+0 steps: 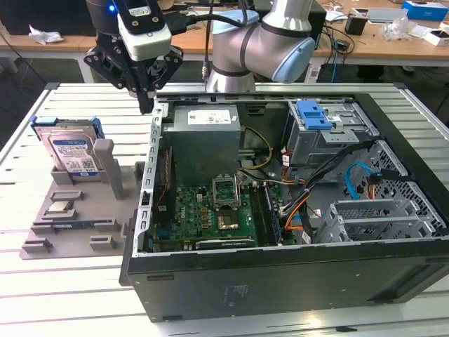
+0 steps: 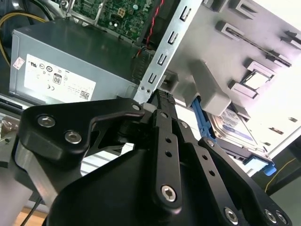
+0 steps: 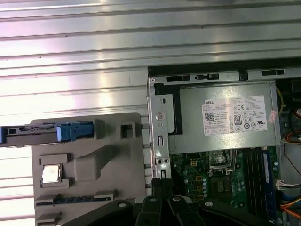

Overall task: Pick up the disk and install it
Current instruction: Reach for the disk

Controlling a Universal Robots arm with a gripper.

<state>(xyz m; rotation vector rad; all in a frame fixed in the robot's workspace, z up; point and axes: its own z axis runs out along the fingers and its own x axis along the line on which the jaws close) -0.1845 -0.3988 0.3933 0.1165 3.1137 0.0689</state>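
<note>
Disk (image 1: pixel 70 149) leaned in its blue carrier on the grey holder (image 1: pixel 70 210), at the exterior view's left of the open computer case (image 1: pixel 280 288). I judged it stiff, fairly heavy and shock-sensitive, best gripped across the carrier's long edges, not the label. My gripper (image 1: pixel 146 104) hung over the case wall, closed up and empty, well apart from the disk.
</note>
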